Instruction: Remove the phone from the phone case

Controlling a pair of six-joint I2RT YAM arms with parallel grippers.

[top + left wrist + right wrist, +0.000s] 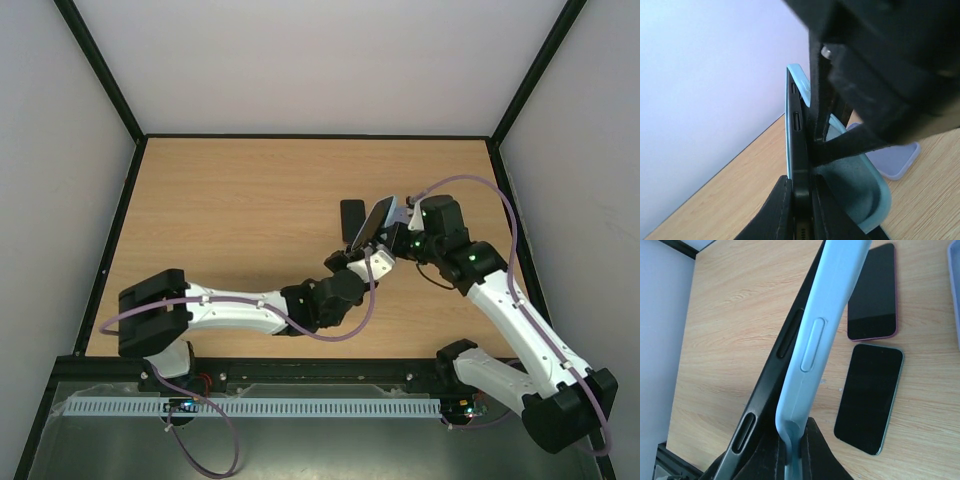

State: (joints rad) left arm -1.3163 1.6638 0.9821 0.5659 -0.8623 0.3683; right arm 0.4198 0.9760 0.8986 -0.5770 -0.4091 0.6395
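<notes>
Up over the right of the wooden worktop [230, 220], we hold the light blue rubbery phone case [827, 305] between both arms, long axis running from the left pincer up past the right one. Our right pincer [790, 457] clamps its long side; our left pincer [802, 220] grips the black slab phone [767, 385], splayed partly out.

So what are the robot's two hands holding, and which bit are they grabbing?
The left jaws pinch the black phone by one end. The right jaws pinch the light-blue case by its rim partway along a long side.
</notes>
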